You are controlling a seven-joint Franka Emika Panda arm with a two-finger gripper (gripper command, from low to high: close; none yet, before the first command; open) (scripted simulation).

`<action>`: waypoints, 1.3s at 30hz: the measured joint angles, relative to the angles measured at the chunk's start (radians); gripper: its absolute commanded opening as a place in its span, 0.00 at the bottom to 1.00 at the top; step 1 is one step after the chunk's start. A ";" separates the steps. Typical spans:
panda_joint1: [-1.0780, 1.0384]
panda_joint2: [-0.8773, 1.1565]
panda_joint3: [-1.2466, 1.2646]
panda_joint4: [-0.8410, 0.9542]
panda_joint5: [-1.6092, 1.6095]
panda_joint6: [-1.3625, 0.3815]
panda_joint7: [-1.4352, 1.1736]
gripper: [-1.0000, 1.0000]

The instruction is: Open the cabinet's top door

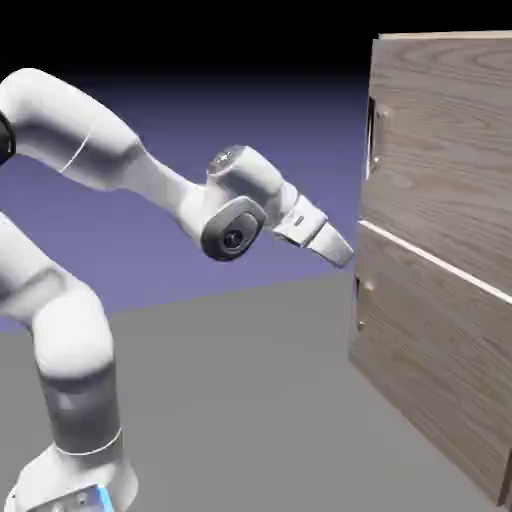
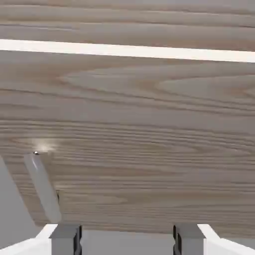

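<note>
Grey floor spreads out under a dark blue-violet backdrop, and the tall wood-grain cabinet stands on the exterior view's right. Its top door is the big wood panel above the pale seam, and it looks all the way shut. So, as far as I can tell, no part of the opening is done. The white robot arm reaches over to the cabinet, and that helps, but the claw is down close to the seam, lower than the top door handle. The claw's two fingers are apart, with nothing held between them. The hand view shows the seam up high and a pale bar handle off to one side. Grey shows past the wood at the bottom, so I think that bar is on the lower door, which is the wrong one for this job. Almost all of the work is left. The claw needs to go up to the top door handle, get a good hold or hook on it, and pull the door open. If it pulls on the lower bar, the wrong door could open.
</note>
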 measured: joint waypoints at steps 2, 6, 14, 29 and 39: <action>-0.048 -0.029 0.043 0.021 0.087 -0.014 0.076 0.50; -0.145 -0.087 0.128 0.063 0.261 -0.041 0.227 0.50; -0.339 -0.204 0.299 0.148 0.609 -0.095 0.529 0.50; -0.702 -0.423 0.619 0.306 1.261 -0.197 1.095 0.50; -0.943 -0.569 0.833 0.411 1.696 -0.266 1.472 0.50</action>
